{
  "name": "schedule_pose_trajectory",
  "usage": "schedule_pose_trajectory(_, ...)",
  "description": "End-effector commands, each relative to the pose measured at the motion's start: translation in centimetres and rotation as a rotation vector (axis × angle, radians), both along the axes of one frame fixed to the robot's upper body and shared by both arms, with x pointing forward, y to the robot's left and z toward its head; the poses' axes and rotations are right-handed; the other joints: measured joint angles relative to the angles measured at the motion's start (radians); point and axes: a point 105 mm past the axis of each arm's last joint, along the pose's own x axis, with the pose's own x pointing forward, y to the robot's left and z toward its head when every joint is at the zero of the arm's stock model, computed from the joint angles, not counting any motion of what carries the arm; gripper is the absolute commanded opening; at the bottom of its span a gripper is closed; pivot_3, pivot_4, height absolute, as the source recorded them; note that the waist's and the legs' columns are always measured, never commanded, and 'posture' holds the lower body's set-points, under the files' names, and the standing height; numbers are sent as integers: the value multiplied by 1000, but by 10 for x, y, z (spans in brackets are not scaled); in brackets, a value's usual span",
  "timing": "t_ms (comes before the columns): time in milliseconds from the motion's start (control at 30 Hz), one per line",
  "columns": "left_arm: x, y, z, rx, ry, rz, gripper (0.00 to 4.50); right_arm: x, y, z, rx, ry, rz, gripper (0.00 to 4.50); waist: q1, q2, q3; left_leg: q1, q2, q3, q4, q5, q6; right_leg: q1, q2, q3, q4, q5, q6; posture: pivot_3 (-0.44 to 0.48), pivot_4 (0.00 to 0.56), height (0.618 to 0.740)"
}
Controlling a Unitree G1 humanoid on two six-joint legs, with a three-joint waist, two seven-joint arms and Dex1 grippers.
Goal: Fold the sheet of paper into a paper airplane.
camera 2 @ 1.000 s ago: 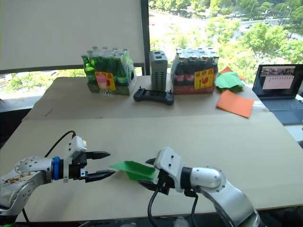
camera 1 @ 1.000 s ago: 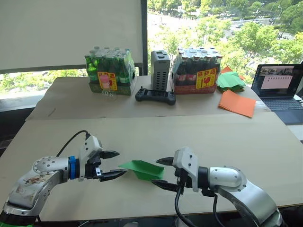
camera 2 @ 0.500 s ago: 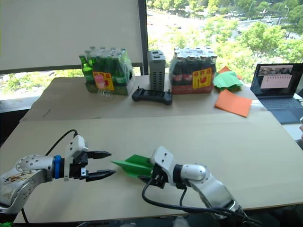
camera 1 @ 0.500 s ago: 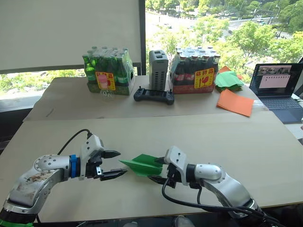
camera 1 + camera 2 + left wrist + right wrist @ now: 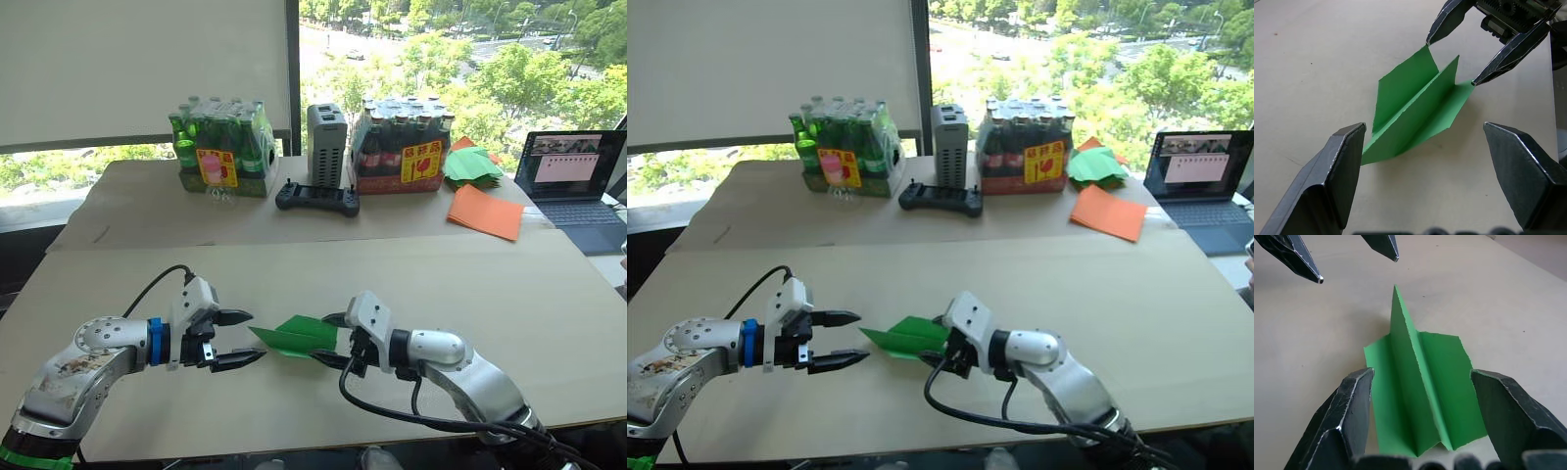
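Left end effector (image 5: 238,339) and right end effector (image 5: 330,339) (both spread, released) face each other across the paper airplane (image 5: 295,336); arms low.

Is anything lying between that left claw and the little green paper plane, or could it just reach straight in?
Nothing visible blocks it. The left gripper is open, with only bare table between its fingertips and the pointed nose of the paper airplane. The right gripper, also open, sits at the plane's opposite end.

I see bright green paper airplane (image 5: 297,336), orange sheets (image 5: 488,211), tan table (image 5: 549,294), black fingers (image 5: 233,317).
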Motion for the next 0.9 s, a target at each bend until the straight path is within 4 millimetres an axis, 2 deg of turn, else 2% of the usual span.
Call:
schedule_pose_trajectory(33,0,-3,8,-4,-37,-19,4100,0,4,4,-11,-63,33,3484,0,0,0,0,0,0,0,0,0,0,0,0,0,0,0,0,150,711)
schedule_pose_trajectory(400,2,-8,12,-20,-59,-13,4100,2,5,-15,-68,-80,59,3484,0,0,0,0,0,0,0,0,-1,0,0,0,0,0,0,0,150,711)
schedule_pose_trajectory(600,0,-14,13,-32,-60,-25,4151,2,5,-16,-71,-76,63,1677,0,0,0,0,0,1,0,0,-1,0,0,1,0,0,0,0,150,711)
schedule_pose_trajectory(633,-1,-14,13,-32,-60,-26,4151,2,5,-16,-72,-76,63,1255,0,0,0,0,0,1,0,0,-1,0,0,1,0,0,0,0,150,711)
schedule_pose_trajectory(700,-1,-15,14,-32,-61,-29,4151,2,5,-16,-74,-76,65,702,0,0,0,0,0,1,0,1,-1,0,0,1,0,0,0,0,150,711)
schedule_pose_trajectory(733,-1,-15,14,-33,-61,-31,4151,2,6,-17,-76,-76,66,243,0,0,0,0,0,1,0,0,-1,0,0,1,0,0,0,0,150,711)
schedule_pose_trajectory(767,-1,-16,14,-35,-62,-34,4151,2,6,-17,-78,-77,65,22,0,0,0,0,0,1,0,1,-1,0,0,1,0,0,0,0,150,711)
schedule_pose_trajectory(900,-3,-22,19,-55,-67,-56,4151,3,5,-17,-78,-81,53,22,0,0,0,0,0,1,0,1,-1,0,0,1,0,0,0,0,150,711)
